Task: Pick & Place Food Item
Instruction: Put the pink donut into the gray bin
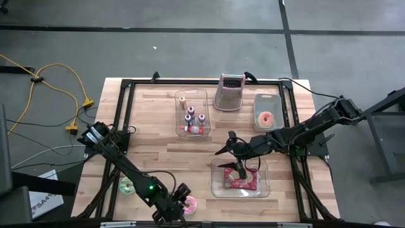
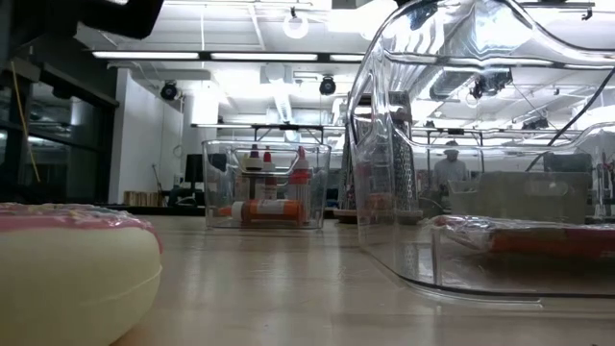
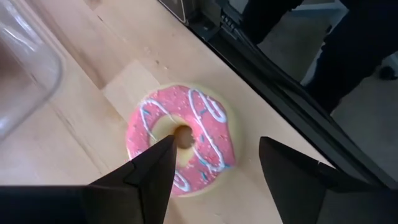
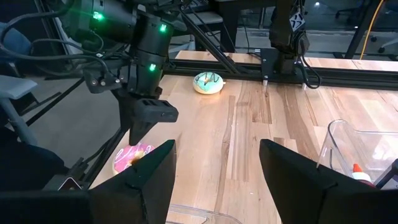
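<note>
A pink-iced doughnut [image 3: 186, 140] lies flat on the wooden table [image 1: 158, 158] near its front edge; the low view shows it close by at the left [image 2: 67, 269]. My left gripper [image 3: 214, 146] hangs open over it, pointing steeply down. One fingertip [image 3: 163, 152] stands over the doughnut's hole, the other [image 3: 280, 168] beyond its outer rim. In the high view this gripper [image 1: 180, 206] is at the table's near edge. My right gripper [image 1: 229, 151] is open in mid-table, above a clear tub [image 1: 266, 187], with nothing between its fingers [image 4: 217, 180]. My left gripper comes at the pink doughnut from above, slanting down, with its fingers spread wider than the ring wall between the hole [image 3: 181, 134] and the outer rim. Whether either finger touches the doughnut I cannot tell. The doughnut lies flat on the table.
A green-iced doughnut [image 1: 128, 185] lies at the near left. The near clear tub holds a red packet [image 1: 240, 182]. At the back stand a tub of bottles [image 1: 192, 114], a metal grater [image 1: 229, 92] and a small tub with another doughnut [image 1: 266, 118]. A black frame [image 1: 126, 85] rims the table.
</note>
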Robot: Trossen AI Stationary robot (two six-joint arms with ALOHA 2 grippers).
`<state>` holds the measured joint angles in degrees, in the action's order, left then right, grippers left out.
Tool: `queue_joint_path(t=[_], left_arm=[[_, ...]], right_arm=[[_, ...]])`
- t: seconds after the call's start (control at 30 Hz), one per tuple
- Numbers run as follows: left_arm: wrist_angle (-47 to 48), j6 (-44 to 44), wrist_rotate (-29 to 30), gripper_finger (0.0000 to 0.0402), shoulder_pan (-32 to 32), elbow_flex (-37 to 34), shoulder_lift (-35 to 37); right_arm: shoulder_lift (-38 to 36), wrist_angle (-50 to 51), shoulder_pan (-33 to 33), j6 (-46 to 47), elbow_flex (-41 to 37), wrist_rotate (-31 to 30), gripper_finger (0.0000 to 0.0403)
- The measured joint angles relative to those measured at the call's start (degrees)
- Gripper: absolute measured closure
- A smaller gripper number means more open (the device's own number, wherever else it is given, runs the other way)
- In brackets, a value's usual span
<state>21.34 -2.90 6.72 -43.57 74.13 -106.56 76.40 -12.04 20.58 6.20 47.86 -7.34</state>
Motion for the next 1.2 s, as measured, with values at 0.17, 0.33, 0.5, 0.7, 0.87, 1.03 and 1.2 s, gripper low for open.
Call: queue_joint_path(t=[0.17, 0.33, 0.5, 0.7, 0.87, 1.03, 1.2], left_arm=[[-0.46, -2.06, 1.14, 0.0179, 0.00, 0.00, -0.04], [-0.55, -3.13, 2.22, 0.0179, 0.00, 0.00, -1.34], [-1.06, -3.17, 2.03, 0.0179, 0.00, 0.00, -3.79], [-1.21, -2.93, 2.36, 0.0179, 0.00, 0.00, -4.00], [-1.50, -2.40, 2.12, 0.0179, 0.00, 0.00, -4.71], [-2.32, -1.74, 1.07, 0.0179, -0.15, -0.02, -6.29], [-2.33, -1.64, 1.07, 0.0180, -0.17, 0.00, -6.45]], right_arm=[[0.00, 0.00, 0.00, 0.00, 0.00, 0.01, 0.0183], [0.00, -0.01, 0.00, 0.00, 0.00, 0.00, 0.0183], [0.00, -0.01, 0.00, 0.00, 0.00, 0.00, 0.0183], [0.00, -0.01, 0.00, 0.00, 0.00, -0.01, 0.0183], [0.00, -0.01, 0.00, 0.00, 0.00, 0.01, 0.0183], [0.00, -0.05, 0.00, 0.00, 0.00, -0.01, 0.0183], [0.00, -0.04, 0.00, 0.00, 0.00, 0.01, 0.0183]])
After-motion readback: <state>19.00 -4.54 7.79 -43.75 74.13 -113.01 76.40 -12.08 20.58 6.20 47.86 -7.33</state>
